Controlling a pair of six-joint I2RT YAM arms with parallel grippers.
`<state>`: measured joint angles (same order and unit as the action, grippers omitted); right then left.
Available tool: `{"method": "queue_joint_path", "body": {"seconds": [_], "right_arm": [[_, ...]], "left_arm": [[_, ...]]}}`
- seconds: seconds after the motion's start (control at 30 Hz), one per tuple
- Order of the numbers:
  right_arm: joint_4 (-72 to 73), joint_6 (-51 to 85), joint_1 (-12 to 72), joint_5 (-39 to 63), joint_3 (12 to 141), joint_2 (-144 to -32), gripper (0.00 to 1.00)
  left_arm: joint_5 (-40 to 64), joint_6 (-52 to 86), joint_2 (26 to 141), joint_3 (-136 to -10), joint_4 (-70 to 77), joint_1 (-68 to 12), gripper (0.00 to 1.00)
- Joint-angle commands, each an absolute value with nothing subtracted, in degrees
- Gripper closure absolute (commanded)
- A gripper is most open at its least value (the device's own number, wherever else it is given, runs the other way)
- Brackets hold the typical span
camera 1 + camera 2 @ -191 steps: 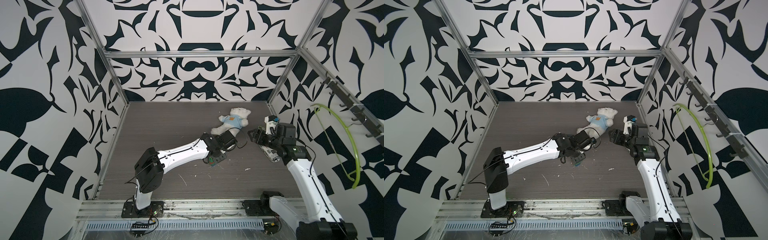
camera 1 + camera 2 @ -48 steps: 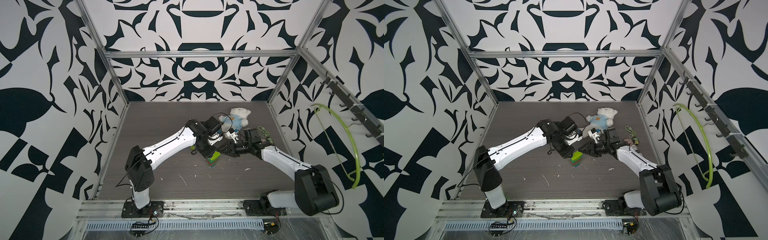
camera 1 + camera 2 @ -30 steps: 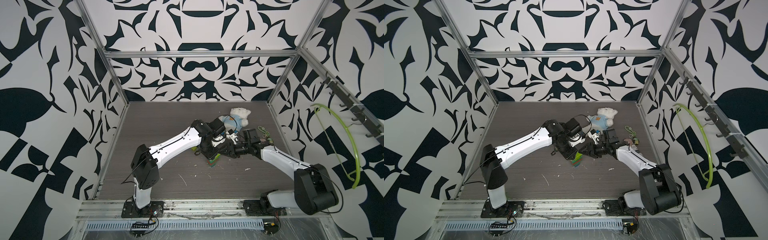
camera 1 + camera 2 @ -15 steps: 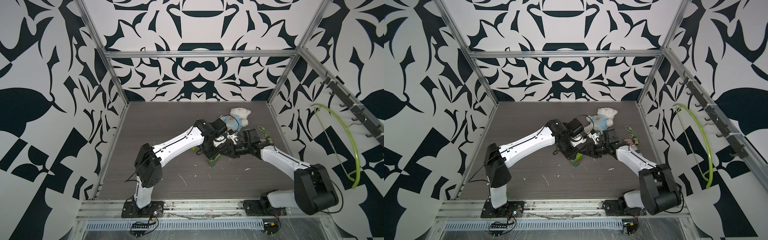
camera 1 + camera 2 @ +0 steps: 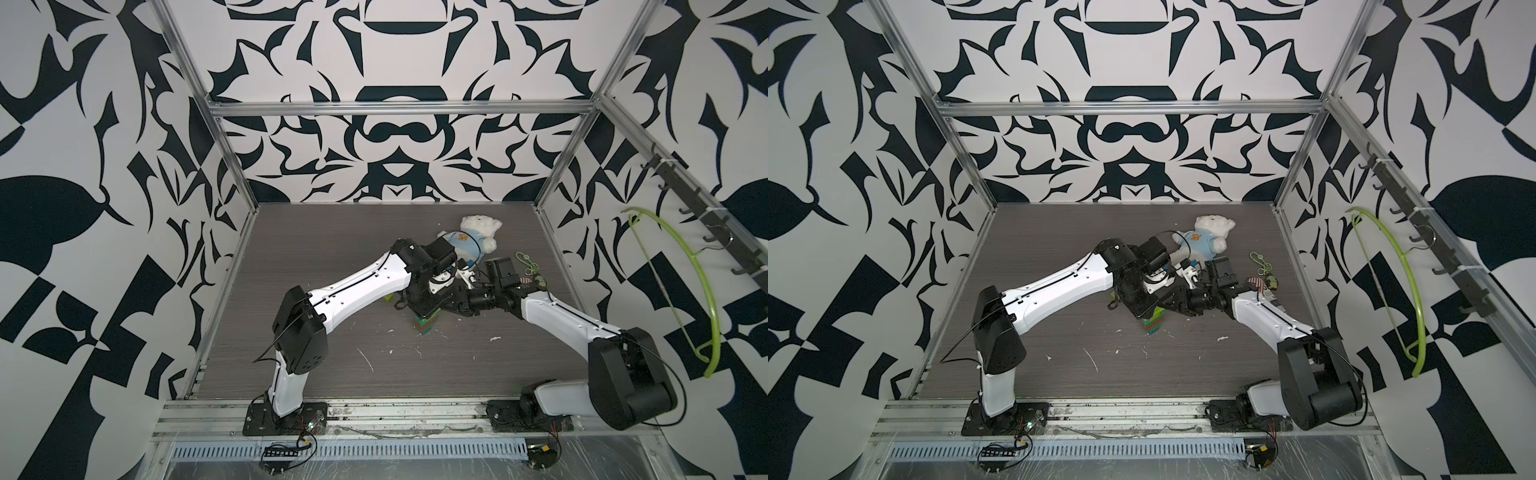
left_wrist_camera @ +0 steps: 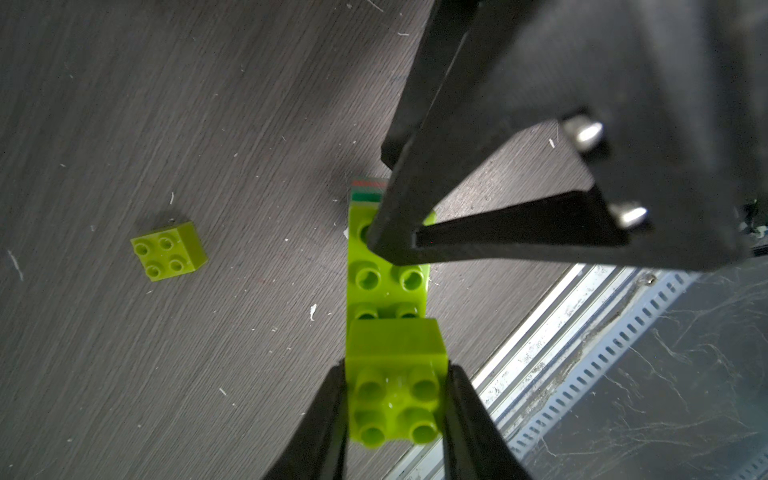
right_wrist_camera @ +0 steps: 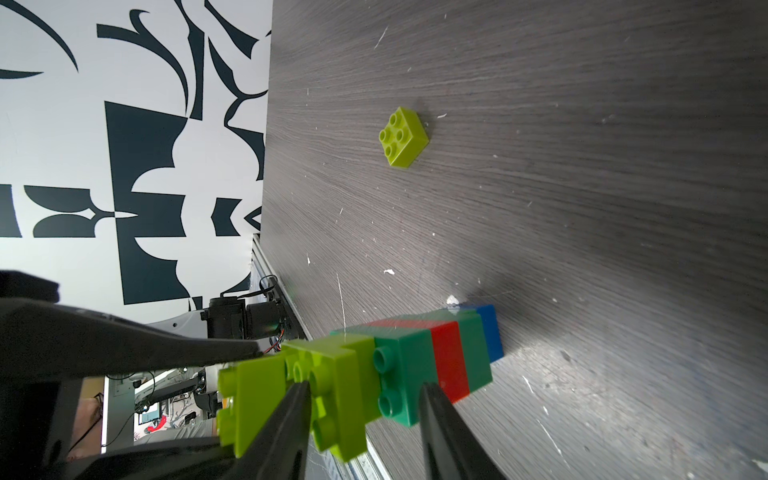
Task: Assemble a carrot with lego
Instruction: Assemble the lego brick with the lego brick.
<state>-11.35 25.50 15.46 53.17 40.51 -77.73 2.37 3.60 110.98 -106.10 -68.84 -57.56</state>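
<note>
The carrot [image 5: 427,327] stands upright near the middle of the table [image 5: 316,241], with both arms bent in over it. From the right wrist view its layers read clearly: blue at the base on the table, then dark green, a red band, dark green again, and a lime oblong across the top. The left gripper [image 6: 395,370] comes down from above with its jaws clenched on a square lime brick [image 6: 395,399], which sits over one end of that oblong. Whether it is pressed fully home I cannot tell. The right gripper [image 7: 365,388] reaches in from the side with its jaws partly apart, one at the lime top and one lower by the dark green layer. Whether they actually squeeze the carrot I cannot tell. A loose brick [image 7: 403,137], also square and lime, lies studs up on the table near the carrot but apart from it. A white bear [image 5: 469,243] in a blue shirt lies behind the arms.
</note>
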Motion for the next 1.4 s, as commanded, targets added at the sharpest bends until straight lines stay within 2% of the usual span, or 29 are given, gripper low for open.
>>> {"method": "queue_joint_path", "body": {"seconds": [0.0,1.37], "right_arm": [[-11.87,24.45,15.73,52.91,40.52,-78.11,0.54],[-13.03,23.72,16.13,53.17,41.21,-77.48,0.55]], "left_arm": [[1.81,3.68,111.96,-105.8,-70.91,-58.13,0.8],[-2.15,4.87,107.82,-102.94,-70.18,-59.5,0.8]]}}
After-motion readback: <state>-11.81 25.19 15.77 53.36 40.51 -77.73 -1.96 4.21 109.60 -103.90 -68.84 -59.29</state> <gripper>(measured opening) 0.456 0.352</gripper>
